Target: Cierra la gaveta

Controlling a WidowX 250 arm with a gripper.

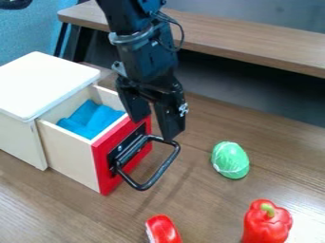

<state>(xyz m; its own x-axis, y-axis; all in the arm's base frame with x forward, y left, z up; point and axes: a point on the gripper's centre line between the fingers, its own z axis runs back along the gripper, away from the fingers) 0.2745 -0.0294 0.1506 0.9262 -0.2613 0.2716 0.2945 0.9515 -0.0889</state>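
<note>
A black robot arm (147,50) hangs down from the top edge of the frame, its two-finger gripper (153,129) poised at the upper right corner of a pulled-out wooden drawer (68,154). The fingers are spread, with nothing pinched between them; one stands beside the top edge of the red front panel (101,163), the other on the outer side near the handle. Whether either touches is hard to tell. The placement would suit a push on the front, back toward the small box-like cabinet with a white lid (44,83) at the left of the frame, though the gripper may first need to shift fully to the outer side, lest the finger nearer the compartment catch on the panel.

The drawer, left of center, juts toward the lower right of the frame, its pale, smooth wooden walls set off by the bright red front. A black metal loop handle (149,184) sticks outward from a dark mounting plate, and could swing or get in the way during a push. Inside lies a folded, bright blue cloth (92,118), apparently low enough to clear the cabinet's top.

Apart on the brown wood-grain tabletop (209,213) sit a green, rounded object in shiny wrapping (230,160), a red bell pepper with a green stem (267,222) and a red object with a white band (163,229), all seemingly outside the drawer's path.
</note>
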